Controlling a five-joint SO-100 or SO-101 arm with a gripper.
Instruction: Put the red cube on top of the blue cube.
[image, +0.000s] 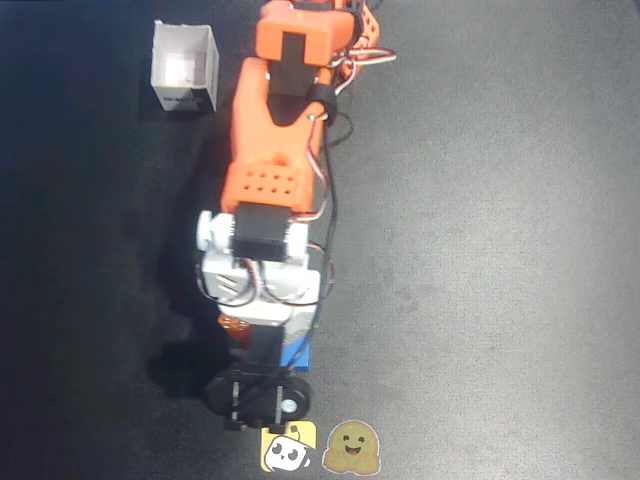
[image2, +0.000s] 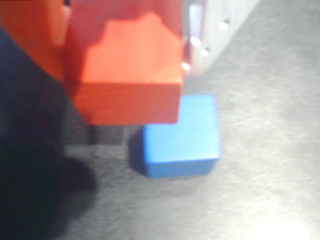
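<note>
In the wrist view my gripper (image2: 125, 50) is shut on the red cube (image2: 127, 75), between an orange finger (image2: 30, 40) on the left and a white finger (image2: 210, 30) on the right. The blue cube (image2: 182, 135) rests on the dark mat just below and to the right of it. The red cube covers the blue cube's upper left corner; whether they touch I cannot tell. From overhead, the arm (image: 270, 180) reaches down the picture and hides the fingers and the red cube. Only a sliver of the blue cube (image: 299, 352) shows beside the wrist.
A white open box (image: 185, 68) stands at the top left of the overhead view. Two cartoon stickers (image: 289, 447) (image: 352, 448) lie at the bottom edge, just below the black wrist camera mount (image: 255, 395). Dark mat surrounds the arm.
</note>
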